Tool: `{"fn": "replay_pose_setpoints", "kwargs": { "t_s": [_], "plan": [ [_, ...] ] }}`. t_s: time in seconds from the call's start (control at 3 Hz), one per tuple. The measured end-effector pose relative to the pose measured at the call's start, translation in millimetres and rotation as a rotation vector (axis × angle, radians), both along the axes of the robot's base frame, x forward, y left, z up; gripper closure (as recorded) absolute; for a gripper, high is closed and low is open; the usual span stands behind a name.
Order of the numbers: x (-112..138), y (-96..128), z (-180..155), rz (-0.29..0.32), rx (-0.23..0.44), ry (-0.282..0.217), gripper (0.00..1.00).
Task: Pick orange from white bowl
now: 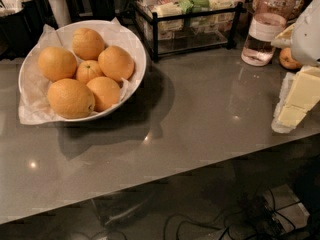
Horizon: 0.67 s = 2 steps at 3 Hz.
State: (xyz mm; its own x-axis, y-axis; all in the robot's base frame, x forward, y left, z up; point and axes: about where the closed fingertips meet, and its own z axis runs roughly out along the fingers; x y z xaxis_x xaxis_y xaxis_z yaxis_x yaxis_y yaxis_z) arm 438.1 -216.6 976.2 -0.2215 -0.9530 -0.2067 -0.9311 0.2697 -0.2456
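Countertop (200, 119) holdings, listed left to right

Item 1: dark containers (15, 14) are standing along the back edge at far left, with white pieces poking out of their tops.

Item 2: white bowl (137, 46) is sitting on the left part of the grey glossy surface and casting a shadow toward the front and right. Crumpled white paper (31, 109) is lining it and spilling over the rim at front left. Six oranges (70, 98) are lying in it, packed against one another: three toward the back, a smaller one in the middle, two at the front.

Item 3: black wire rack (152, 31) is standing behind and to the right of the bowl, carrying pale and green packets (200, 4).

Item 4: clear bottle (265, 29) is standing upright near the back right. A small orange-brown round item (289, 59) is lying just right of it, partly hidden.

Item 5: gripper (292, 111), pale yellow and white, is hanging at the far right edge, well above the surface and well apart from the bowl. No orange is showing in it; it is spread fully open.

Below the front edge, dark cables (225, 226) are trailing across the floor.
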Motion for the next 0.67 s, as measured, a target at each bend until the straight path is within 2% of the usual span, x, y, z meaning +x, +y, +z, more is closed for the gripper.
{"fn": "replay_pose_setpoints", "kwargs": {
  "t_s": [0.33,0.67],
  "plan": [
    [0.0,0.1,0.0,0.000,0.000,0.000,0.00],
    [3.7,14.1,2.8,0.040,0.007,-0.007,0.00]
  ]
}}
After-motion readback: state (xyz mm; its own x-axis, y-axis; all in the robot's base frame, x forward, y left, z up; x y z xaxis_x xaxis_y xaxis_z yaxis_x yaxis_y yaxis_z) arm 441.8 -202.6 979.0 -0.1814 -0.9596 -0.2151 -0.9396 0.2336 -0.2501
